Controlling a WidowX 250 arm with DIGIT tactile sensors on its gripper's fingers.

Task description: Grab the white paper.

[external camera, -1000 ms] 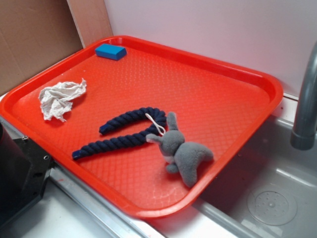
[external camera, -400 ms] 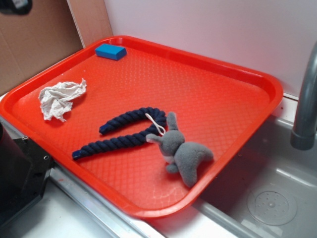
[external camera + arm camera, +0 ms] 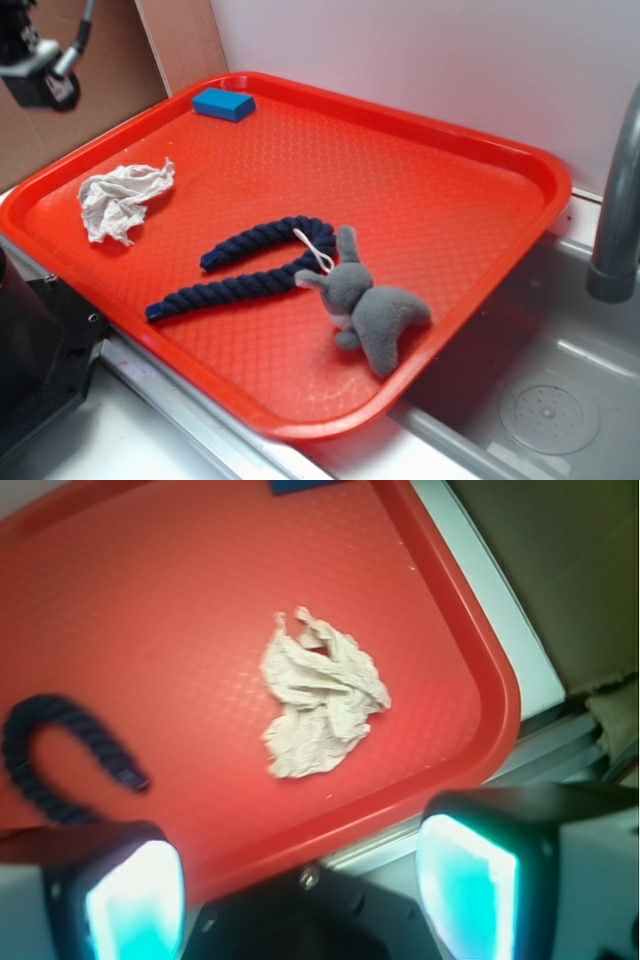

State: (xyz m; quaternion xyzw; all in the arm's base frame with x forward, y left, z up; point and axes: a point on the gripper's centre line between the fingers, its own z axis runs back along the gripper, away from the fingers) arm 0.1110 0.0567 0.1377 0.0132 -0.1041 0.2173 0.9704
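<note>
Exterior view: one red tray (image 3: pixel 500 160) holding four things, one white paper (image 3: pixel 120 200) wad, one blue block (image 3: pixel 223 103), one dark blue rope (image 3: pixel 250 265) bent in a U, one grey plush toy (image 3: pixel 375 315) touching the rope's bend. Paper near the tray's left rim, well apart from the toy. Pincer (image 3: pixel 40 70) up at top left, off the tray's edge, well above the paper. Wrist view: pincer (image 3: pixel 300 885) fingers (image 3: pixel 465 880) spread wide with nothing between them, paper (image 3: pixel 320 695) lying crumpled on the tray below.
</note>
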